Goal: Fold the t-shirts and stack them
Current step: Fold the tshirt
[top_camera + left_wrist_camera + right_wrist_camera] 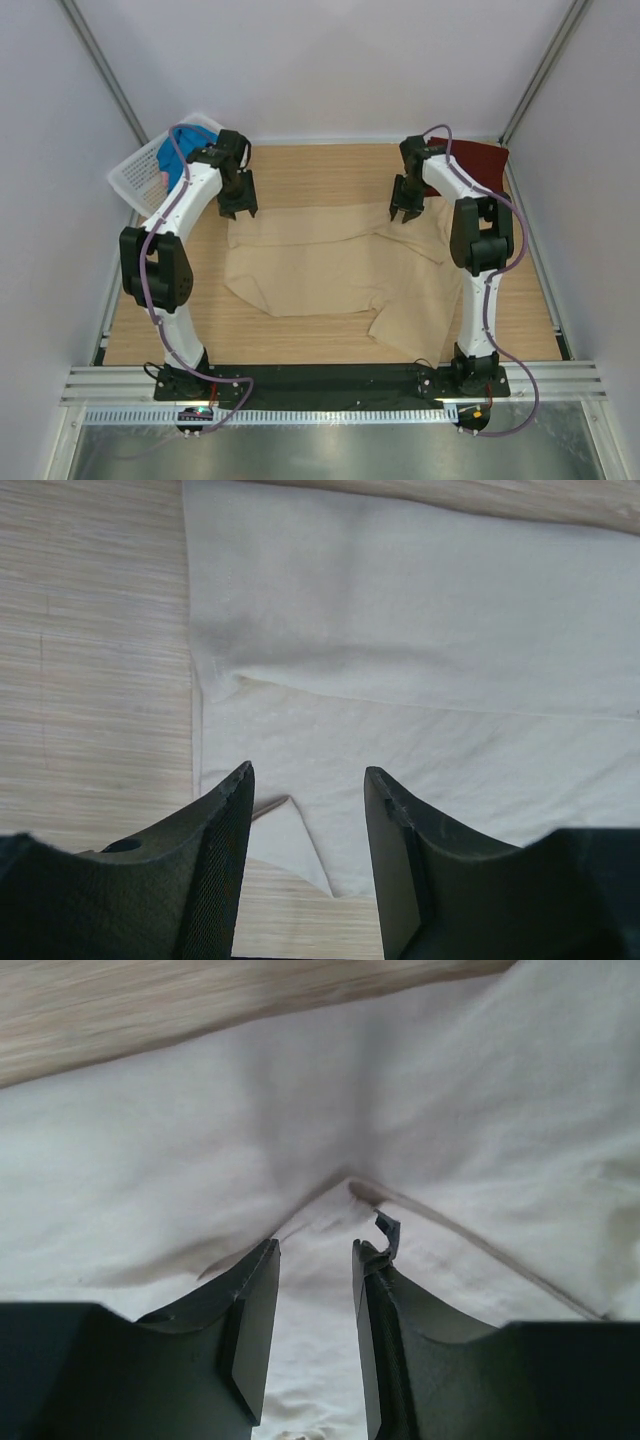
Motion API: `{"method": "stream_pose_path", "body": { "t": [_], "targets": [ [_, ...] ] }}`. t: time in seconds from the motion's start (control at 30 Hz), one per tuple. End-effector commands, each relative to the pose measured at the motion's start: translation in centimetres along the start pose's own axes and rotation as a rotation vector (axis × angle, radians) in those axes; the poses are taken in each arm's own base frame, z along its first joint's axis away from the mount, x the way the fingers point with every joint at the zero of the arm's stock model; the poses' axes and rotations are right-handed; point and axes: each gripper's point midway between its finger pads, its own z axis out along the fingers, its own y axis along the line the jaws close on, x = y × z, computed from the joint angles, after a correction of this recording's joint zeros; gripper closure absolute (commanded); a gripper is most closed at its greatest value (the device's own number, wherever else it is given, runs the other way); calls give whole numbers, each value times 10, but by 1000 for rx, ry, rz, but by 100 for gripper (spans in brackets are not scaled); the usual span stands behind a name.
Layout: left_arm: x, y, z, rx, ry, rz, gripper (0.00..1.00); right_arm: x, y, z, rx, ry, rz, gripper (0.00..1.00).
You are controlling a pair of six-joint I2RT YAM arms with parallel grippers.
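Observation:
The large tan t-shirt lies spread and partly folded across the middle of the table. My left gripper is open, just above the shirt's far left corner; in the left wrist view its jaws frame the cloth's edge and a small folded corner. My right gripper is open above the shirt's far right part; the right wrist view shows its jaws over a seam and crease in the cloth. A dark maroon t-shirt lies at the far right corner. A bright blue t-shirt sits in the basket. The pink t-shirt is hardly visible.
A white lattice basket stands tilted at the far left against the wall. White walls enclose the wooden table on three sides. A black strip and metal rail run along the near edge by the arm bases.

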Motion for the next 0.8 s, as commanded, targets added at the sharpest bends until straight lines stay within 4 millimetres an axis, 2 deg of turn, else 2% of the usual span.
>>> {"method": "stream_pose_path", "body": {
  "t": [0.0, 0.2, 0.4, 0.47, 0.5, 0.53, 0.63, 0.77],
  "targets": [
    [-4, -8, -11, 44, -35, -6, 51, -18, -1, 8, -14, -23, 43, 59],
    [-3, -4, -11, 36, -42, 3, 51, -11, -5, 20, 11, 3, 49, 61],
    [-8, -8, -10, 44, -44, 6, 51, -18, -7, 20, 24, -19, 42, 63],
    [-8, -9, -9, 46, -40, 6, 51, -19, -7, 21, 25, -17, 41, 66],
    [-8, -10, -9, 48, -37, 8, 51, -18, -7, 21, 28, -12, 39, 75],
    [-8, -10, -8, 49, -33, 7, 51, -16, -8, 21, 32, -4, 41, 78],
    [-6, -10, -6, 47, -28, 10, 51, -15, -8, 15, 35, -12, 41, 84],
    [-2, -8, -3, 46, -20, 12, 51, -10, -11, -5, 73, -18, 19, 85]
  ]
}}
